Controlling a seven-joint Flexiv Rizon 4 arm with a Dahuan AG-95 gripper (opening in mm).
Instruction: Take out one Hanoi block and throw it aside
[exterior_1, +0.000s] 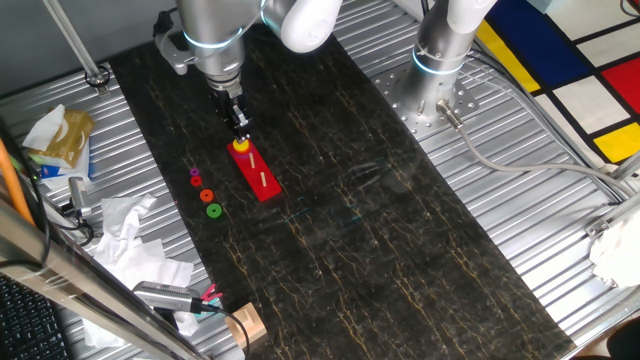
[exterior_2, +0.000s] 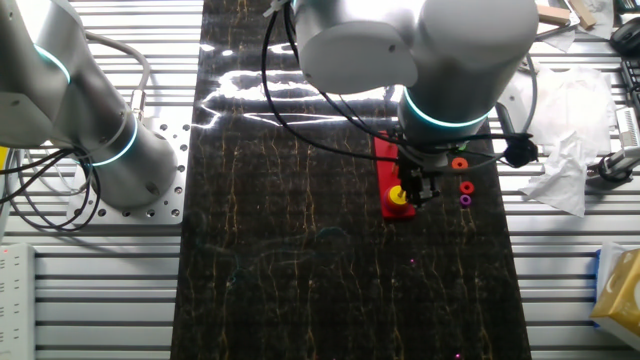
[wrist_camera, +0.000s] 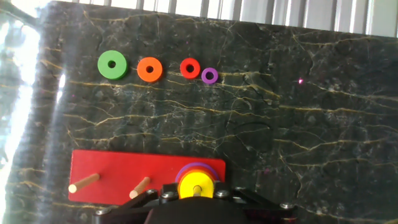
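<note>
The yellow Hanoi block (wrist_camera: 196, 185) sits on the end peg of a red base (wrist_camera: 118, 174), on top of a purple-rimmed disc. It also shows in one fixed view (exterior_1: 240, 148) and the other fixed view (exterior_2: 398, 196). My gripper (wrist_camera: 196, 199) hangs straight over that peg, and its dark fingers flank the yellow block on both sides. The jaws look open around it. In one fixed view my gripper (exterior_1: 240, 132) stands just above the block. Two bare wooden pegs (wrist_camera: 84, 183) stick out of the rest of the base.
A green ring (wrist_camera: 112, 64), an orange ring (wrist_camera: 150, 69), a red ring (wrist_camera: 189, 68) and a small purple ring (wrist_camera: 209, 75) lie in a row on the dark mat. A second arm's base (exterior_1: 440, 50) stands at the mat's far edge. Crumpled paper (exterior_1: 130, 225) and a wooden block (exterior_1: 246, 325) lie beside the mat.
</note>
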